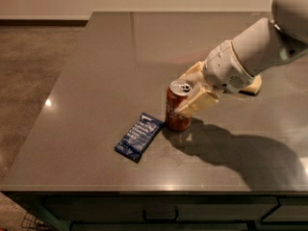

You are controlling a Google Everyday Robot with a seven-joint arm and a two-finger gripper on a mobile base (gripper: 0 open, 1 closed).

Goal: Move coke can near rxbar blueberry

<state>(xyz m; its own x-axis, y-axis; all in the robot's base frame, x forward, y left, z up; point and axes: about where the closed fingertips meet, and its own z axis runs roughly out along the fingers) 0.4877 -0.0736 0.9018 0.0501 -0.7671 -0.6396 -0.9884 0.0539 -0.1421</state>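
Near the front of the dark grey countertop [96, 57], the coke can [175, 118] stands upright, right between the gripper [181, 96] jaws. They are opening around its upper half, one cream-coloured finger [199, 101] across the front and the other behind it. The can's a glossy red cylinder with a silver top, tab hole showing. Just to its left lies the rxbar blueberry [138, 136], flat, in a crinkly dark blue wrapper, its near corner about touching the can's base. The counter is smooth and a bit reflective. The white arm [250, 52] comes in from the right.
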